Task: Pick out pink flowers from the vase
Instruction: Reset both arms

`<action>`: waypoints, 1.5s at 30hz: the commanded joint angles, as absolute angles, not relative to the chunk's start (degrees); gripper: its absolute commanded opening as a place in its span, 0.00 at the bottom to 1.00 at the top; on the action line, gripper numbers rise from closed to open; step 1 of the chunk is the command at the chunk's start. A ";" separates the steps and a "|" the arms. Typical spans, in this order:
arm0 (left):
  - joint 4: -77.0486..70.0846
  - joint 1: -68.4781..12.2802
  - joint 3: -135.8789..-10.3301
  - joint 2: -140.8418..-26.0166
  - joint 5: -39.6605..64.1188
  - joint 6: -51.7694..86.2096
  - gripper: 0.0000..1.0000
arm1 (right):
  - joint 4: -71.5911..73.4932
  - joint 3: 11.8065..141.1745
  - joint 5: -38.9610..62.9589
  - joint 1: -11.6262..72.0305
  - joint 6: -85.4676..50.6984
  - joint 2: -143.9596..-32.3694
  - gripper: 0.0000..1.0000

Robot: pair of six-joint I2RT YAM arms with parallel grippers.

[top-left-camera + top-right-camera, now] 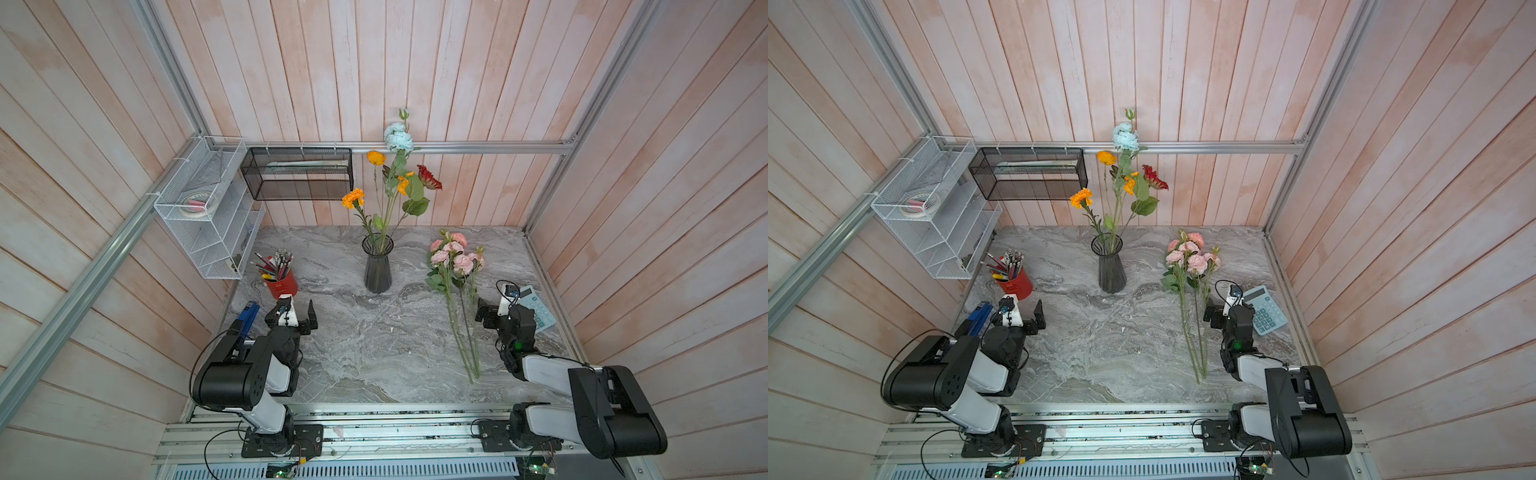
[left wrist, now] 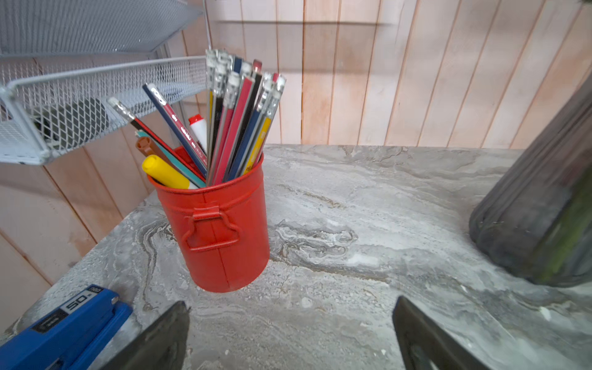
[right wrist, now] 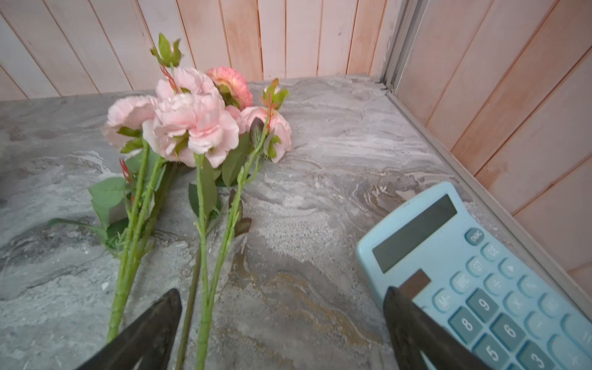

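The pink flowers point(image 1: 455, 257) point(image 1: 1190, 255) lie in a bunch on the marble table, right of the vase point(image 1: 377, 266) point(image 1: 1111, 268), stems toward the front. The dark ribbed vase holds orange, red and pale blue flowers, none pink. My right gripper point(image 1: 500, 309) point(image 1: 1227, 311) stands open beside the stems. In the right wrist view two green stems of the pink flowers point(image 3: 192, 121) pass between the jaws of the right gripper point(image 3: 282, 290), close to one finger, untouched. My left gripper point(image 1: 291, 316) point(image 1: 1019, 316) point(image 2: 291, 301) is open and empty in front of the pencil cup, the vase point(image 2: 538, 208) off to its side.
A red pencil cup point(image 1: 281, 282) point(image 2: 217, 230) and a blue stapler point(image 1: 248, 316) point(image 2: 64, 323) sit by the left gripper. A pale blue calculator point(image 1: 536, 309) point(image 3: 480, 282) lies right of the right gripper. A white wire shelf point(image 1: 203, 208) and a black mesh basket point(image 1: 297, 174) hang on the walls.
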State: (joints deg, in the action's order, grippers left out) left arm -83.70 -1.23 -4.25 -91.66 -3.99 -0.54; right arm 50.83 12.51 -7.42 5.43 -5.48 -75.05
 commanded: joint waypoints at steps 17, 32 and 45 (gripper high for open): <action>-94.25 -0.76 -3.48 -92.86 -7.73 0.79 1.00 | 78.78 0.11 -14.04 3.93 -8.24 -71.41 0.98; -94.39 -0.72 -3.43 -92.83 -7.73 0.77 1.00 | 72.37 6.10 0.67 2.29 -4.56 -74.70 0.98; -94.44 -0.78 -3.42 -92.81 -8.12 0.92 1.00 | 92.98 4.96 -0.64 -0.66 0.36 -91.34 0.98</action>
State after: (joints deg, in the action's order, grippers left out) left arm -91.11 -1.02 -3.97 -92.20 -7.38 0.30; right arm 80.73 7.16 -1.34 -0.54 0.10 -87.46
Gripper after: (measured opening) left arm 0.997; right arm 0.982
